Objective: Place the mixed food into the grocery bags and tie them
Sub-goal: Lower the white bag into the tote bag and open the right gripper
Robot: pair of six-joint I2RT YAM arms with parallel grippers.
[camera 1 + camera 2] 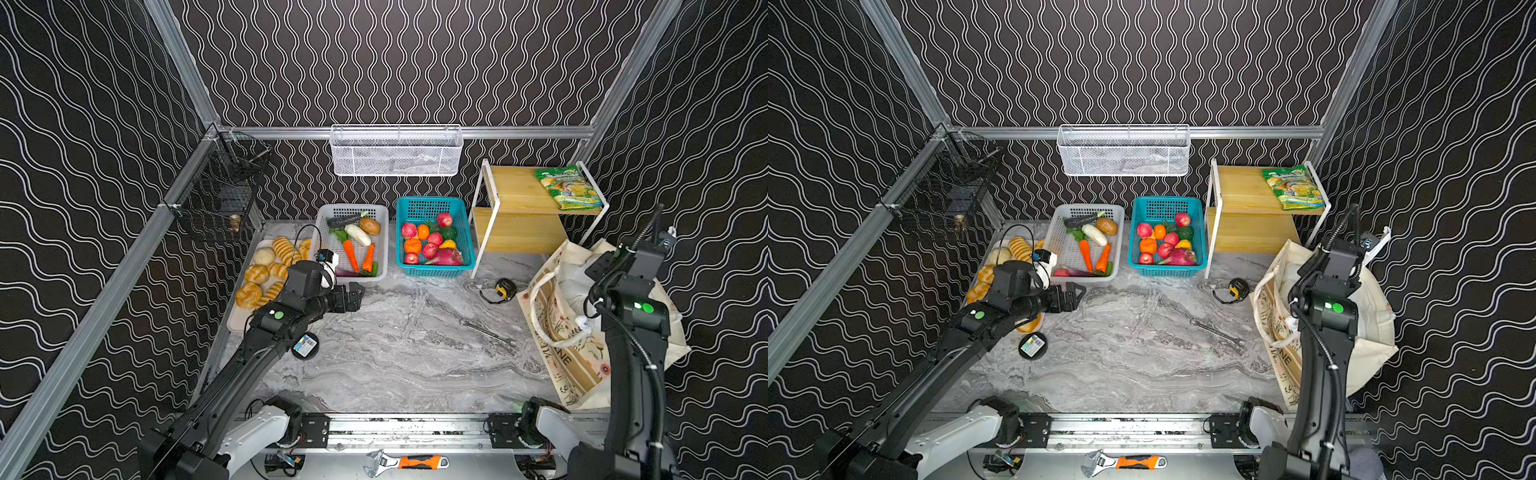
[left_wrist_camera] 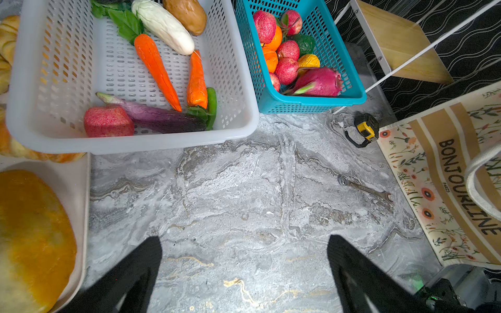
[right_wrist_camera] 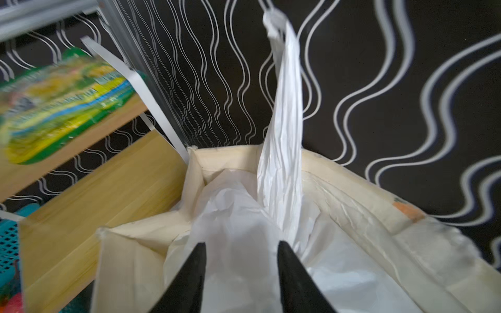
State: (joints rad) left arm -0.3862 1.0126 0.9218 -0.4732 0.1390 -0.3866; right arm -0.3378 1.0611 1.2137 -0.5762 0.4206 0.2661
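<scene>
Hovering our right gripper, jaws narrowly parted and gripping nothing, beside the upright handle of the plastic bag sitting inside the canvas tote, we are probably readying it for food, with our wide-open left gripper hanging near the aubergine in the white basket.

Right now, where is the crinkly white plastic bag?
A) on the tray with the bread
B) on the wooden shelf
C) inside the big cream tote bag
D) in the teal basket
C: in the right wrist view, the white plastic bag sits down inside the cream tote, with one loop handle sticking up above the tote's rim.
</scene>
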